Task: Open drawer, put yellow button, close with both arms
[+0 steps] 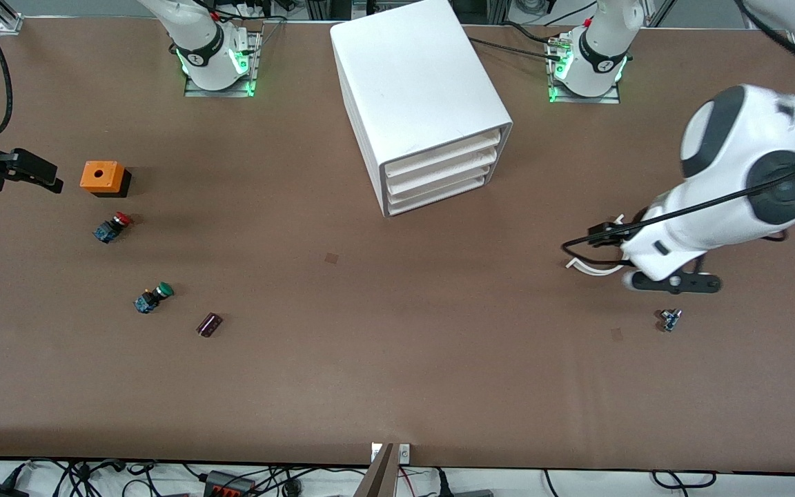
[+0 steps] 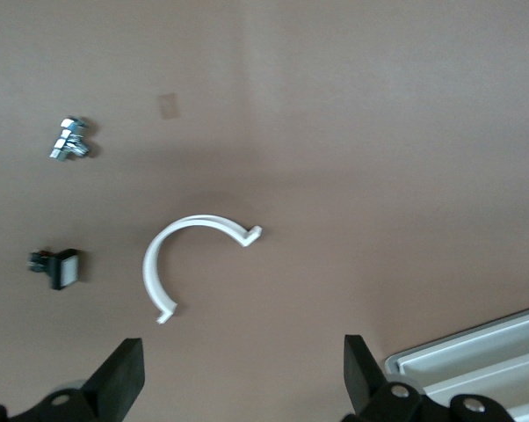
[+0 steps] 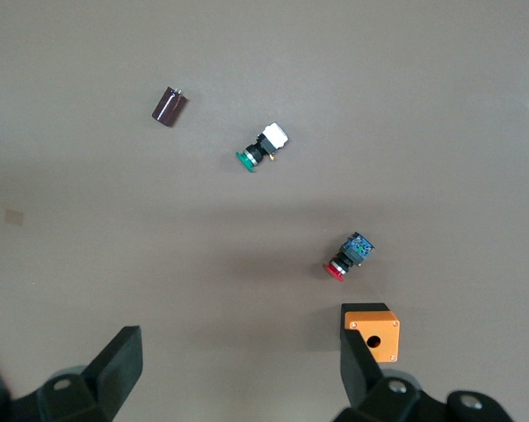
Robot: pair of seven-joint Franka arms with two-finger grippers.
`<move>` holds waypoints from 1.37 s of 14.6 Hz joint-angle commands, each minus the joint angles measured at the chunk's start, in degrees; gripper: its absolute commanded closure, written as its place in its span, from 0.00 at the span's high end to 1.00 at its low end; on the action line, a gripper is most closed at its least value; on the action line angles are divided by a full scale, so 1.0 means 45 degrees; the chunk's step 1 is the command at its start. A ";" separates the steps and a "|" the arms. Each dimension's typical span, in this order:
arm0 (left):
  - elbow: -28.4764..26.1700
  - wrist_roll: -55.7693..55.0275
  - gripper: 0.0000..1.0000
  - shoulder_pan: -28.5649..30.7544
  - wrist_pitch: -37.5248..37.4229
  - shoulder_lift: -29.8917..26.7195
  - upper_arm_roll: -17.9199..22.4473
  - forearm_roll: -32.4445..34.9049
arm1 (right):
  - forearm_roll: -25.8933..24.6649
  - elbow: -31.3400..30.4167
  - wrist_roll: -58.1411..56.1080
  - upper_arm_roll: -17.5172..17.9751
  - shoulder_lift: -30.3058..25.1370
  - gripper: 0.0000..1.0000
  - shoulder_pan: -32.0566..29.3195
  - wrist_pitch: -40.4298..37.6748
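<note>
Front view: drawer [image 1: 439,157] well apart from left pincer [image 2: 238,380], right pincer [image 3: 238,380].

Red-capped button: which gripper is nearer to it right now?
Right. The right gripper hangs open toward the right arm's end of the table, close to the red-capped button. The left gripper is open over the white curved clip at the left arm's end.

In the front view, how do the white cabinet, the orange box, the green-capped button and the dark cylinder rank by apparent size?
Largest to smallest, as they look in the front view:
1. white cabinet
2. orange box
3. green-capped button
4. dark cylinder
</note>
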 commanded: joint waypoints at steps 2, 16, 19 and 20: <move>-0.1708 0.3067 1.00 -0.1079 -0.0015 -0.2317 0.2780 -0.0958 | -0.0232 -0.0344 -0.0079 0.0069 -0.0313 1.00 -0.0004 0.0163; -0.4644 0.3838 1.00 -0.1201 0.2018 -0.5115 0.3964 -0.1628 | -0.0232 -0.0344 -0.0079 0.0069 -0.0215 1.00 -0.0004 0.0358; -0.4644 0.3838 1.00 -0.1240 0.1998 -0.5135 0.3885 -0.1628 | -0.0232 -0.0324 -0.0079 0.0069 -0.0157 1.00 -0.0024 0.0359; -0.4644 0.3857 1.00 -0.1240 0.1902 -0.5135 0.3885 -0.1628 | -0.0213 -0.0324 -0.0099 0.0069 -0.0176 1.00 -0.0005 0.0359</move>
